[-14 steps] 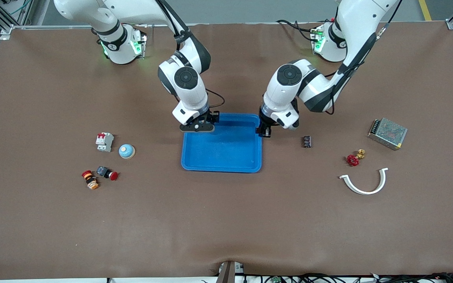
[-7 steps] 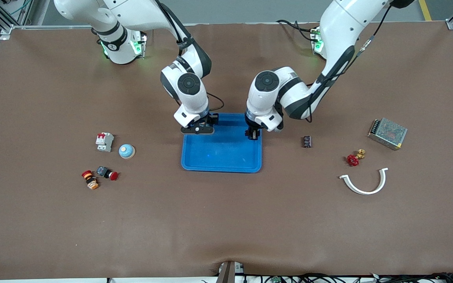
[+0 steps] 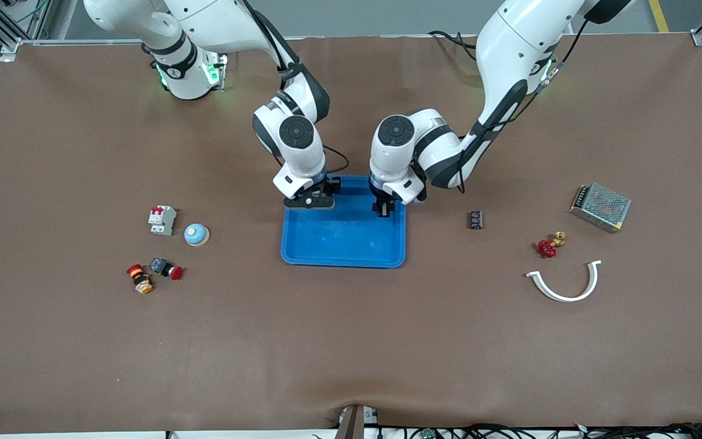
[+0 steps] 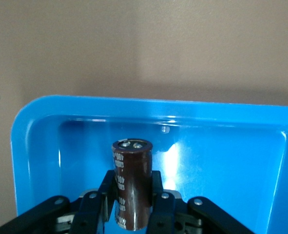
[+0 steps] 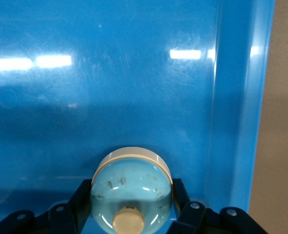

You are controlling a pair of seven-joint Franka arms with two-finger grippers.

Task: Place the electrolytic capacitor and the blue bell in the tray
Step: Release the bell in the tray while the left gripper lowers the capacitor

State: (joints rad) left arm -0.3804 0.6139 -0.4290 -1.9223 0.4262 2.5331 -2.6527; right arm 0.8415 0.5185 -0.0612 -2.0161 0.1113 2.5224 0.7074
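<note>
The bright blue tray [image 3: 343, 263] lies mid-table. My left gripper [image 3: 382, 208] is shut on a dark brown electrolytic capacitor [image 4: 131, 161] and holds it upright over the tray's corner [image 4: 134, 103] toward the left arm's end; the grip shows in the left wrist view [image 4: 131, 192]. My right gripper [image 3: 308, 199] is shut on a light blue bell [image 5: 131, 175] with a cream knob, low over the tray floor near its wall [image 5: 241, 97]; its fingers [image 5: 83, 195] clamp the bell's sides.
Toward the right arm's end lie another light blue bell [image 3: 196, 235], a white circuit breaker [image 3: 162, 219] and two red push buttons [image 3: 167, 269]. Toward the left arm's end lie a small dark part [image 3: 476, 219], a red valve [image 3: 547, 247], a white curved clip [image 3: 564, 283] and a metal power supply [image 3: 600, 207].
My left gripper has moved with the capacitor from the tray's rim to over its inside. My right gripper has come down lower over the tray with the bell.
</note>
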